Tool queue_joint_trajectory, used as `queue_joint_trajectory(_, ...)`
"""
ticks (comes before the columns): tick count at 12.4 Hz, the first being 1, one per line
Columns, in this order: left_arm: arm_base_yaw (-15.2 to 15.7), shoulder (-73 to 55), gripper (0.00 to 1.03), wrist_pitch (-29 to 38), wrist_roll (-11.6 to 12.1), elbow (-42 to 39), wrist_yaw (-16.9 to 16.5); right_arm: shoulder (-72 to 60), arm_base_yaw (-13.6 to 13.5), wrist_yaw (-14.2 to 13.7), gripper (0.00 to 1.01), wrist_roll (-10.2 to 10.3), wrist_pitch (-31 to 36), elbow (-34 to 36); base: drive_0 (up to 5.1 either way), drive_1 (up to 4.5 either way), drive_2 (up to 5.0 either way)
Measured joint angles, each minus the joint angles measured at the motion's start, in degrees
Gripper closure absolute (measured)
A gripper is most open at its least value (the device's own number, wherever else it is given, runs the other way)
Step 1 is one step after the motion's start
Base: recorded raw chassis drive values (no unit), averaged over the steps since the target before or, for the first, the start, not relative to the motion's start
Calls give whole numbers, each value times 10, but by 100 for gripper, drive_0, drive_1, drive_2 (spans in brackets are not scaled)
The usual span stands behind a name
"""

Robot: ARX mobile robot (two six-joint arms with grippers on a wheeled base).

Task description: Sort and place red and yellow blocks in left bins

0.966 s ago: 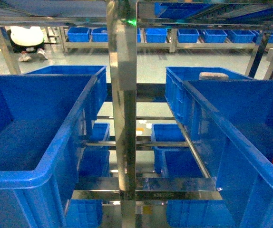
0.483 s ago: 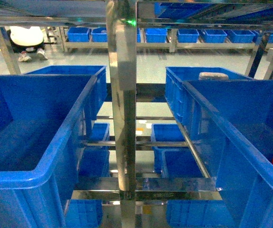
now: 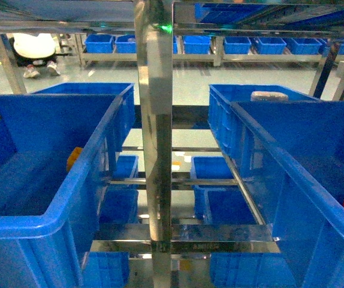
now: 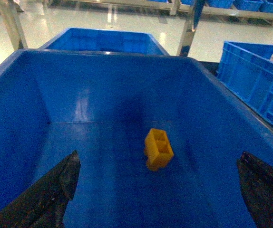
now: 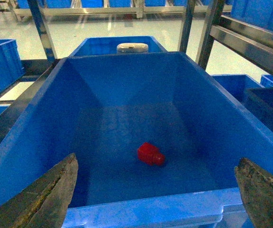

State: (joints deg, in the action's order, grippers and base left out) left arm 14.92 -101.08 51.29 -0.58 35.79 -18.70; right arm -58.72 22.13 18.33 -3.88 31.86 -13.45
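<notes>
Yellow block is still moving loose toward the right wall in the left bin, apparently delivered, while the red block sits in the right-hand crate, toward 3 o'clock in the head view; both grippers, left gripper and right gripper, gape released and empty above roomy walls.

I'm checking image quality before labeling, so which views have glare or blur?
Head view: glare streaks on the steel post, yellow block smeared. Left wrist view: soft sheen on the left bin wall, jaws blurred at the bottom corners. Right wrist view: red block slightly soft.
</notes>
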Motion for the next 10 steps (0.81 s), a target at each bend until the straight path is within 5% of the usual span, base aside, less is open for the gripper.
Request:
queue_joint_trajectory(6,-12,249,5,-140,-6,-89,-56,0,0,0,3,0,0,0,0,0,0)
queue_joint_trajectory(8,-21,373,5,-151,-43,-107,-82,0,0,0,3,0,0,0,0,0,0)
queue_joint_trajectory(10,-21,358,5,-161,-55,-109,-79,0,0,0,3,0,0,0,0,0,0)
